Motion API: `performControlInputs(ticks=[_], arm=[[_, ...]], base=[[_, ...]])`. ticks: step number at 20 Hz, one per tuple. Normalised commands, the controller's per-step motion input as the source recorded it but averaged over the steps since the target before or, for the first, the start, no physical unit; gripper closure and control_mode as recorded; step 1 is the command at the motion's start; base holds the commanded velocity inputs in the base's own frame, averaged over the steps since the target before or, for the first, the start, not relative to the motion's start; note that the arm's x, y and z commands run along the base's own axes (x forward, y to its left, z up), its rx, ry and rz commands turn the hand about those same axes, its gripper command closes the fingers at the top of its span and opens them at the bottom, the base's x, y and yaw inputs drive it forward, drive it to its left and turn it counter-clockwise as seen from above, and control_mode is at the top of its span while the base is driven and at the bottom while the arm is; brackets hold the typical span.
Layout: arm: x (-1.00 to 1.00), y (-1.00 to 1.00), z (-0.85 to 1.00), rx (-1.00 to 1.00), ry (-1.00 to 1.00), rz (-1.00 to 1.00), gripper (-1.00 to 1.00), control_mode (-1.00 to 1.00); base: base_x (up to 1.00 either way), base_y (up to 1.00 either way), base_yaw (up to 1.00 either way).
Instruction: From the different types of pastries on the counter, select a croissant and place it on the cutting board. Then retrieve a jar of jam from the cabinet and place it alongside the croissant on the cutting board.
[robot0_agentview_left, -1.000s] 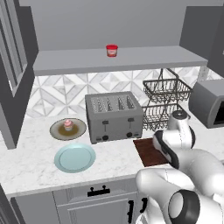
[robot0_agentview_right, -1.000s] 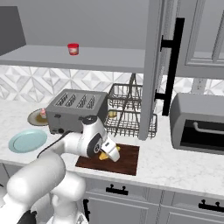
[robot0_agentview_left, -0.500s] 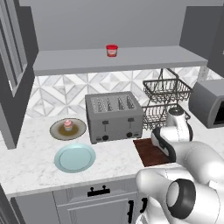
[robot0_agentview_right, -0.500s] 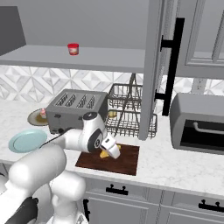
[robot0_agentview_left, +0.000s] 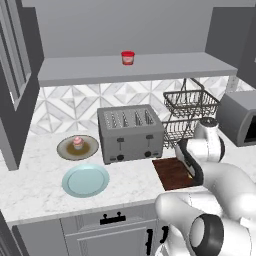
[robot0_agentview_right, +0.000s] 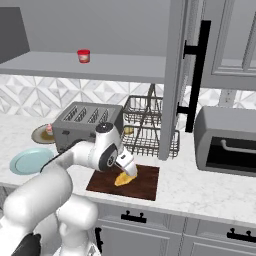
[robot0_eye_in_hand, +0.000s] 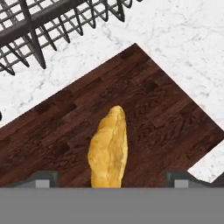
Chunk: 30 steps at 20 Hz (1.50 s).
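Note:
The golden croissant (robot0_eye_in_hand: 108, 148) lies lengthwise on the dark wooden cutting board (robot0_eye_in_hand: 144, 100), seen from the right base as the croissant (robot0_agentview_right: 121, 178) near the board's (robot0_agentview_right: 145, 181) middle. My gripper (robot0_eye_in_hand: 111, 177) hovers just over it, open, its fingertips (robot0_eye_in_hand: 43, 177) standing far wider than the pastry. In the right base view the gripper (robot0_agentview_right: 128, 170) points down at the board. The red jar of jam (robot0_agentview_left: 128, 57) stands on the grey cabinet shelf (robot0_agentview_left: 165, 67). A pink-frosted cupcake (robot0_agentview_left: 77, 142) sits on a brown plate (robot0_agentview_left: 65, 151) on the marble counter (robot0_agentview_left: 35, 190).
A grey toaster (robot0_agentview_left: 130, 132) stands left of the board, a wire dish rack (robot0_agentview_right: 150, 130) behind it, and a toaster oven (robot0_agentview_right: 227, 142) to the right. A light-blue plate (robot0_agentview_left: 85, 180) lies near the front. An open cabinet door (robot0_agentview_right: 172, 75) hangs above the rack.
My wrist has shifted slightly up and to the right over the board. The croissant stays low on the board, and my fingers now stand wide of it.

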Motion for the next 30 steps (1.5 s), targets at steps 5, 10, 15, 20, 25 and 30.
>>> performControlInputs(ticks=[5, 10, 15, 20, 25, 30], arm=[[-0.36, 0.22, 0.82, 0.04, -0.33, 0.00, -1.00, -1.00], [-0.43, 0.51, 0.79, 0.00, -0.38, 0.00, -1.00, -1.00], [-0.46, 0.56, 0.80, 0.00, -0.40, 0.00, -1.00, -1.00], [-0.24, 0.65, 0.82, 0.02, -0.29, 0.05, -1.00, -1.00], [-0.06, 0.73, 0.86, 0.01, -0.15, 0.07, -1.00, -1.00], [-0.04, 0.76, 0.70, 0.00, -0.07, 0.08, -1.00, -1.00]], base=[[0.00, 0.00, 0.00], [0.00, 0.00, 0.00], [0.00, 0.00, 0.00], [0.00, 0.00, 0.00], [0.00, 0.00, 0.00], [0.00, 0.00, 0.00]])
